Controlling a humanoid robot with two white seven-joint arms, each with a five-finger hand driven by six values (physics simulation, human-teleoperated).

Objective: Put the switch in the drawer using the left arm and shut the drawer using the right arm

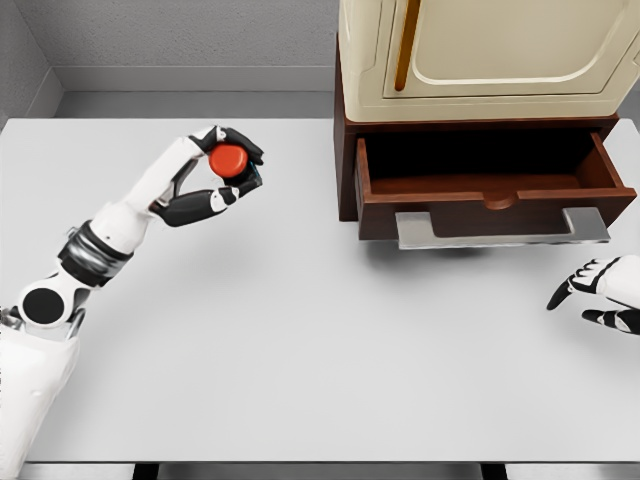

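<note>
Left hand (222, 172) grips switch (229, 160), lifted.
Open drawer (480, 180) well right of it; risk: loose fingertip pinch drops switch mid-carry.

Bright, even light from overhead; soft shadows pool on the worktop (300, 330) beneath the drawer (490, 185); render slightly soft.
</note>
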